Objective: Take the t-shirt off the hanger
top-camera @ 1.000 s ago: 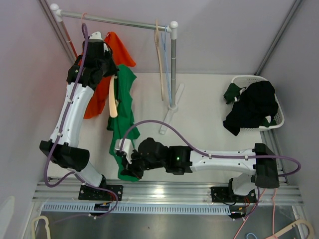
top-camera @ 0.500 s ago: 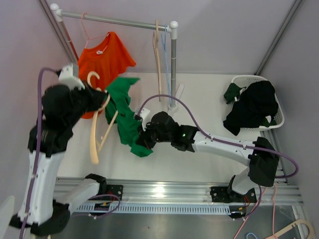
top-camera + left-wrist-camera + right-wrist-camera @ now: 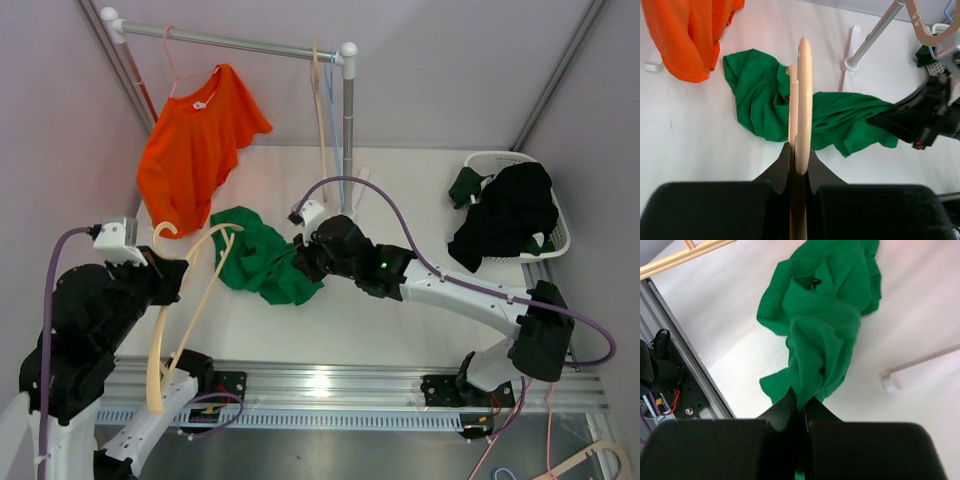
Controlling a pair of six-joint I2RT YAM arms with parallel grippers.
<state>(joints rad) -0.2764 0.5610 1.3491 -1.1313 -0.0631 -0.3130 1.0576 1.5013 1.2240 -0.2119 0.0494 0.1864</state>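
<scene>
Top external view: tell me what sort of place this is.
Probably a robot test cell staged as a laundry corner: a clothes rail with an orange t-shirt hanging on it, a laundry basket holding dark clothes, and bare white walls around.

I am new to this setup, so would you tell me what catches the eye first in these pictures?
The crumpled green cotton t-shirt sprawls in the middle of the white table, one end pinched by the right fingers. Beside it, the left fingers clamp a pale wooden hanger that carries no cloth. A bright orange t-shirt hangs from the metal rail at back left.
</scene>
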